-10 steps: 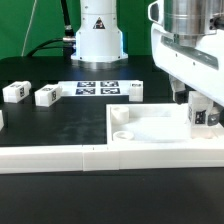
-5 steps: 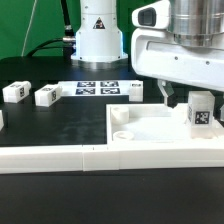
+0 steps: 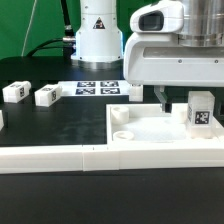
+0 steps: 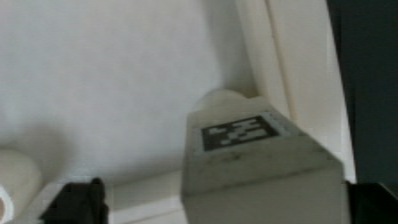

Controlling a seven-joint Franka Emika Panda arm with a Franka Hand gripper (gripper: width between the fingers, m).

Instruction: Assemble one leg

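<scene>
Two spare small white oblong plastic blocks with square tags (image 3: 14,91) (image 3: 47,95) lie well off toward the exterior view's left, far from my pincer; the marker board (image 3: 97,88) sits between them and it. Not needed now.

The large flat white square panel (image 3: 150,128) lies directly under the pincer, one corner hole (image 3: 124,133) visible on its near side.

The pincer (image 3: 160,98) hangs just above the panel; its fingers show below the wrist housing, and they are parted wide.

The leg (image 3: 201,109), a small white tagged block, stands upright on the panel between the pincer's open fingers; in the wrist view the leg (image 4: 260,155) sits close against the panel's raised edge.

My judgement: the leg looks seated at its corner. Check that it stands square before twisting; regrasp centred and low to avoid tipping it.
</scene>
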